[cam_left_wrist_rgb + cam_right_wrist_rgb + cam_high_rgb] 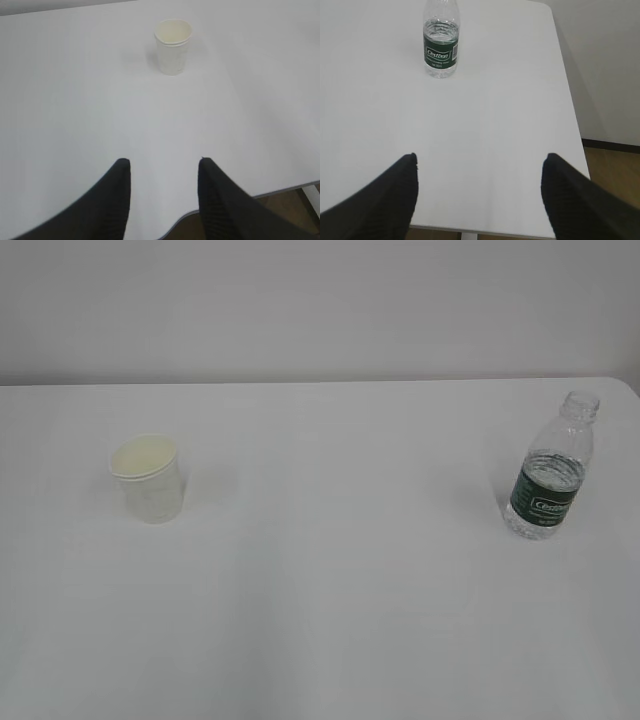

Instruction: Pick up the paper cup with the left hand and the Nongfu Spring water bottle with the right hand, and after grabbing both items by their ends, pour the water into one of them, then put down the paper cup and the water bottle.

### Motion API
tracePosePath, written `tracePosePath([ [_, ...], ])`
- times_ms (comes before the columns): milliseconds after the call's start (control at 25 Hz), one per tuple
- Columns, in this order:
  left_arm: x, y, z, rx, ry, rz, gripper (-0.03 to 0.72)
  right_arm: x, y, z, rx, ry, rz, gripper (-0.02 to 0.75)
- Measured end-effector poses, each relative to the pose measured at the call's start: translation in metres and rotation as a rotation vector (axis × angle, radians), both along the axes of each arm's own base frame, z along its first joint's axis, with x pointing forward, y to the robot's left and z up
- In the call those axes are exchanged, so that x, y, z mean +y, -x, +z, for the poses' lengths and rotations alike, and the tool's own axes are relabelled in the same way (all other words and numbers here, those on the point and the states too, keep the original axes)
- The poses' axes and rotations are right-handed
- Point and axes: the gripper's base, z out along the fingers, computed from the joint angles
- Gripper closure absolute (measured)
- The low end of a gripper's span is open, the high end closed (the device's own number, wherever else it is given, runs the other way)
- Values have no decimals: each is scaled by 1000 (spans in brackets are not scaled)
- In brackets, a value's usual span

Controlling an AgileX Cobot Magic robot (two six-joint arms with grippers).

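The white paper cup (148, 478) stands upright on the left of the white table, and it also shows far ahead in the left wrist view as the paper cup (173, 46). My left gripper (162, 162) is open and empty, well short of it near the table's front edge. The clear Cestbon water bottle (549, 470), uncapped with a dark green label, stands upright at the right with water inside. Seen from the right wrist, the bottle (440, 41) is far ahead and my right gripper (479, 157) is wide open and empty. Neither arm appears in the exterior view.
The white table (330, 570) runs to a pale wall at the back. Its right edge (570, 110) drops to a wooden floor beside a wall. The front edge (280, 190) lies just under my left fingers.
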Motion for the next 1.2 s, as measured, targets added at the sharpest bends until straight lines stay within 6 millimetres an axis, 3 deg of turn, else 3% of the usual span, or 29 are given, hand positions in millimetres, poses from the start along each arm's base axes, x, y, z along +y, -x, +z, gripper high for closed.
tracePosePath([
  [1200,0,0,0,0,2,-1,363,0,0,0,0,0,0,153],
])
